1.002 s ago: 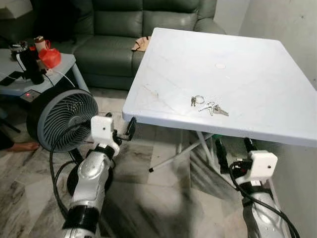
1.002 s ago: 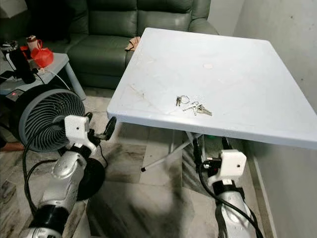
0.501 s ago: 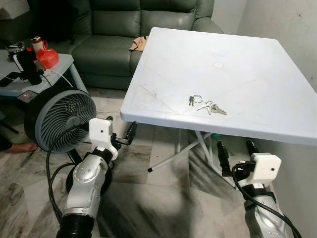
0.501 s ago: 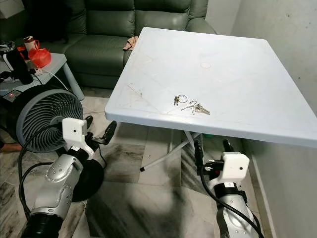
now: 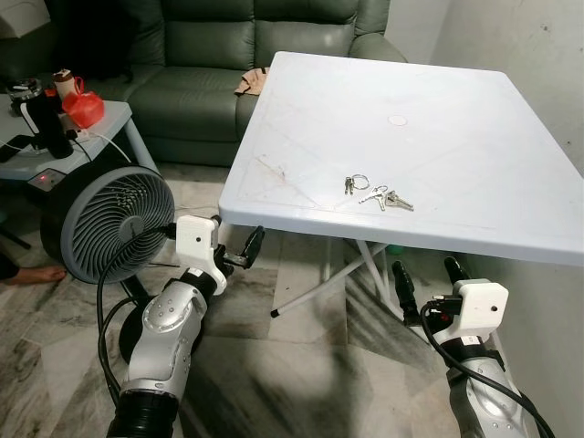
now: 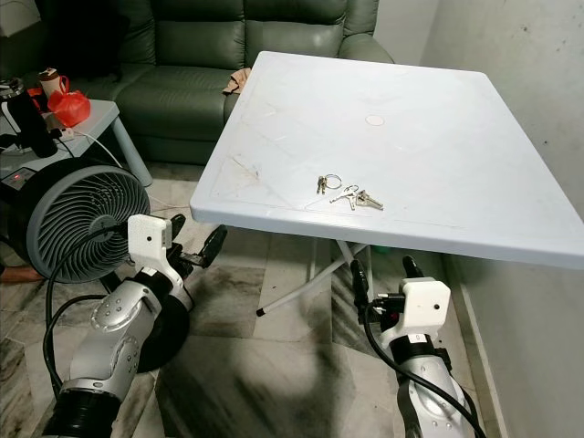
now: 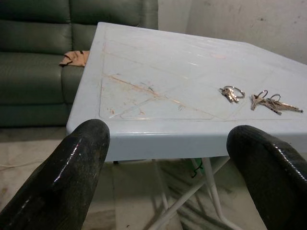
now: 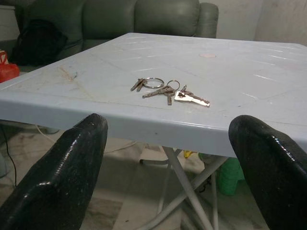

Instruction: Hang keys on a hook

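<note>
Two bunches of keys lie near the front edge of the white folding table (image 5: 474, 137): a small ring with short keys (image 5: 354, 183) and, just right of it, a larger bunch (image 5: 388, 197). My left gripper (image 6: 196, 237) is open, held slightly above and in front of the table's front left corner. Through its fingers (image 7: 72, 167) I see the tabletop and both bunches (image 7: 231, 92). On the other side, my right gripper (image 5: 426, 276) is open too, just in front of the table's front edge and pointing forward toward the keys (image 8: 184, 95).
A round grey fan (image 5: 105, 224) with a trailing cable stands on the marble floor beside my left arm. Behind it are a side table (image 5: 100, 128) with a red item, and a green sofa (image 5: 210, 55). Folding legs (image 5: 338, 278) cross under the table. A wall (image 5: 547, 55) closes the right.
The camera has shifted slightly. My left gripper has edged right toward the table's corner and my right gripper has shifted a little left. The keys lie where they were.
</note>
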Motion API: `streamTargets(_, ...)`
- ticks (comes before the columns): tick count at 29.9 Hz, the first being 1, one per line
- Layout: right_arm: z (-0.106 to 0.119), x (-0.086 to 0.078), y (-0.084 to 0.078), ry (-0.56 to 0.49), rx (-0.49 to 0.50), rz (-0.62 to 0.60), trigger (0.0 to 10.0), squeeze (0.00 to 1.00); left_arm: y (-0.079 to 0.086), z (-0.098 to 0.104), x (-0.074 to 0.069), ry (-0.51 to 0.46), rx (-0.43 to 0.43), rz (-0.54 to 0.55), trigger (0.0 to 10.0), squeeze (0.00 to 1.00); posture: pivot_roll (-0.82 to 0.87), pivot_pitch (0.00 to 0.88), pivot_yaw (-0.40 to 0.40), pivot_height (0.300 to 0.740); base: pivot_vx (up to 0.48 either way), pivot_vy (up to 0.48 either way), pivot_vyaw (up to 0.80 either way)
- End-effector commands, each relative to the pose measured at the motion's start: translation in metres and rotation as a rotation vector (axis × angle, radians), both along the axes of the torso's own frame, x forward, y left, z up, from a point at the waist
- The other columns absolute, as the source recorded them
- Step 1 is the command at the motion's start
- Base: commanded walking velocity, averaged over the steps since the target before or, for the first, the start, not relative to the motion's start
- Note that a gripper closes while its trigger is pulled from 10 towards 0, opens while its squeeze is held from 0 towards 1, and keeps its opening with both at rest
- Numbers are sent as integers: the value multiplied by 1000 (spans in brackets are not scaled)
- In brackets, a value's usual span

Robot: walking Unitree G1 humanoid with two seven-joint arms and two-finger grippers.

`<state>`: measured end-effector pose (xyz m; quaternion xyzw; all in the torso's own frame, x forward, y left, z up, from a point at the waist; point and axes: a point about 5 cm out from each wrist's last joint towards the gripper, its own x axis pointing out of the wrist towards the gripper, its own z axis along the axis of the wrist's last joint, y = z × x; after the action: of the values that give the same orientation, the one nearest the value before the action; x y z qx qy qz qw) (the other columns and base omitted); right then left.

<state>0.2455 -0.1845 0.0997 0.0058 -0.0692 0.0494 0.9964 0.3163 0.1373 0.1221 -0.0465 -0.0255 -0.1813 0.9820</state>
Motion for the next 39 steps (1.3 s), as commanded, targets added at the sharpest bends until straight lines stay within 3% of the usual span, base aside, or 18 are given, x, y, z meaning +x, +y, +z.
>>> streamTargets(1,3,1,1,-5,-1,3,10000,0,0,4,0,-9,7,-6,10000,0,-9,59,-9,740,0,0,0)
streamTargets(11,4,1,2,-4,-3,5,10000,0,-2,5,-1,-3,-15,-19,10000,0,-5,65,-11,740,0,0,0)
streamTargets(39,5,3,2,-6,-1,-3,10000,0,-8,10,4,-9,-11,-44,10000,0,-8,66,-4,740,278,0,0)
